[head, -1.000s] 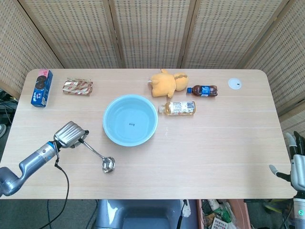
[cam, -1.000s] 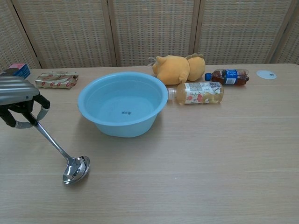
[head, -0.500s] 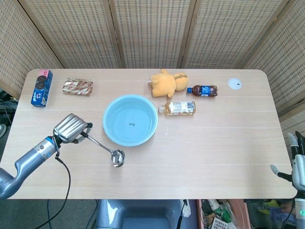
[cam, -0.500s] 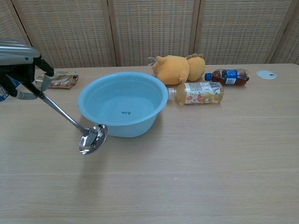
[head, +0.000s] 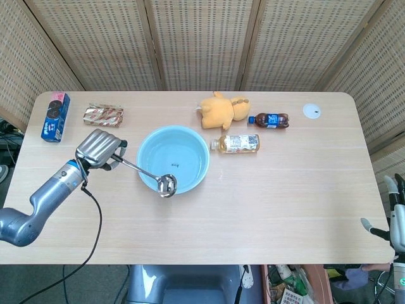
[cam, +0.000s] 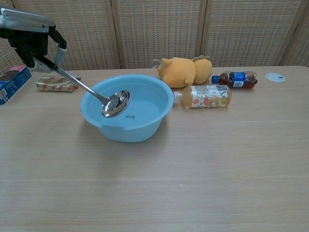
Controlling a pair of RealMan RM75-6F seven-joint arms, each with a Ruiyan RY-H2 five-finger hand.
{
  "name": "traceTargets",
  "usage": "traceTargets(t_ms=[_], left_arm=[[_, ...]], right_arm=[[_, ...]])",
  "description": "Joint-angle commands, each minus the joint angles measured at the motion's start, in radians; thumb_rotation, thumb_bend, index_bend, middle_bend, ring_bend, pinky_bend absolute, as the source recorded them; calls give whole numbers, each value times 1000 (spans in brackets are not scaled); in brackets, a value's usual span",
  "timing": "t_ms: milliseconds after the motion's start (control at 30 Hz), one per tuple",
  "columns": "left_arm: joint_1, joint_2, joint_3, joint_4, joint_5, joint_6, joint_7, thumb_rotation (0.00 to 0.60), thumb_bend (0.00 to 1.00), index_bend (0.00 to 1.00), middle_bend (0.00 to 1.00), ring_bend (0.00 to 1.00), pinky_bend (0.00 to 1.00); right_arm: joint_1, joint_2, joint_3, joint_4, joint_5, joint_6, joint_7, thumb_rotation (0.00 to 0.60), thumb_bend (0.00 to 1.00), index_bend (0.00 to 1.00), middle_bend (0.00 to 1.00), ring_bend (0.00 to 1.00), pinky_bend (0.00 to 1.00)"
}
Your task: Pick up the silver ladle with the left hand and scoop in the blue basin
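Woven screens back a pale desk (head: 266, 190). Over the near-left rim of the blue basin (cam: 145, 128) hangs the silver ladle (cam: 115, 104), its handle gripped by the left hand's (head: 98, 149) closed fingers — lifted, not yet scooping. Next, I judge: lower and sweep the bowl. A tea bottle (head: 238, 143) and plush toy (head: 221, 109) lie beyond; right hand (head: 397, 223) idles, fingers apart.

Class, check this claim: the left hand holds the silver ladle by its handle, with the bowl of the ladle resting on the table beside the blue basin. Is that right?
Not quite. The left hand does hold the ladle by its handle, but the ladle's bowl is not on the table; it hangs in the air over the near rim of the basin. The chest view shows this.
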Motion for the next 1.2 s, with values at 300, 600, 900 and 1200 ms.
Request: traceTargets(t_ms=[300, 600, 900, 1200], left_arm=[[-263, -140, 62, 152, -565, -43, 308, 600, 612, 943, 1000, 1000, 1000], [-449, -324, 173, 306, -982, 11, 551, 600, 617, 944, 1000, 999, 1000], [-514, -414, 214, 404, -1182, 5, 691, 600, 617, 945, 1000, 999, 1000], [-550, -469, 215, 459, -1291, 10, 816, 600, 619, 945, 1000, 999, 1000]], right_arm=[[6, 8, 15, 23, 36, -29, 36, 600, 0, 0, 0, 0, 0], [11, 15, 25, 44, 64, -55, 68, 600, 0, 0, 0, 0, 0], [15, 19, 30, 58, 83, -78, 90, 600, 0, 0, 0, 0, 0], [19, 24, 36, 75, 95, -97, 120, 600, 0, 0, 0, 0, 0]])
